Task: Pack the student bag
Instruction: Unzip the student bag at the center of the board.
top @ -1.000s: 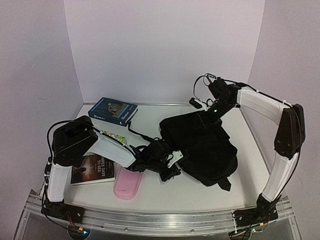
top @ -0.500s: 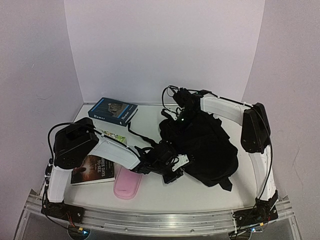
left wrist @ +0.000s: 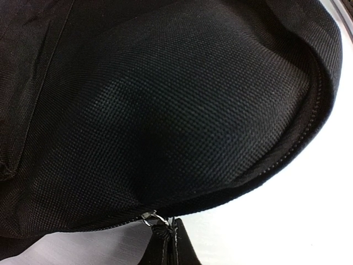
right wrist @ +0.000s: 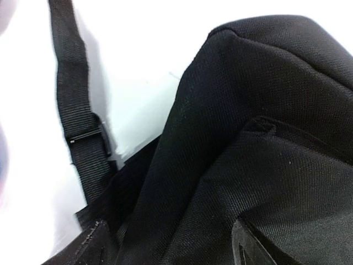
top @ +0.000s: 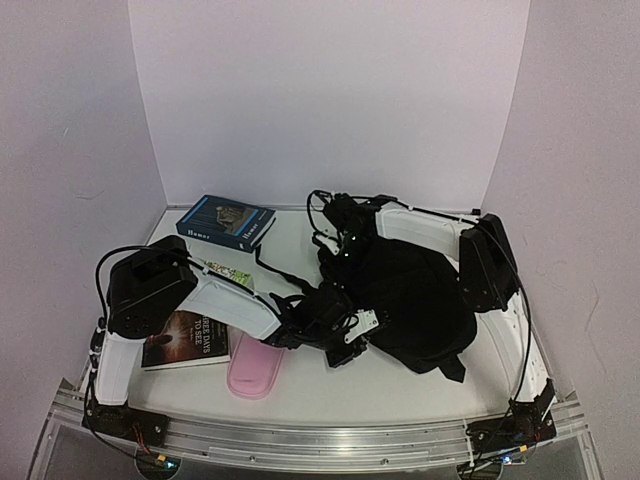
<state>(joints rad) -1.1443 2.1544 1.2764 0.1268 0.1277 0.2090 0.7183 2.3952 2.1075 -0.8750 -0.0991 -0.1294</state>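
The student bag [top: 415,300] is a large black backpack lying at centre right; a strap [top: 275,265] trails to its left. My left gripper [top: 350,330] is at the bag's near left edge. In the left wrist view my left gripper [left wrist: 168,234] is shut on the zip pull [left wrist: 150,218] under the black fabric [left wrist: 182,110]. My right gripper [top: 335,243] hovers over the bag's far left top. In the right wrist view my right gripper [right wrist: 171,248] has its fingers wide apart with bag fabric [right wrist: 248,138] bulging between them, and a strap with a buckle [right wrist: 83,135] on the left.
A blue book [top: 226,221] lies at the back left. A dark book [top: 186,337] lies under my left arm. A pink pencil case [top: 255,368] lies at the front, left of the bag. A small green and white item [top: 228,271] lies between the books.
My right arm has swung left from the bag's back right to its far left top. My left gripper has shifted slightly right along the bag's edge.
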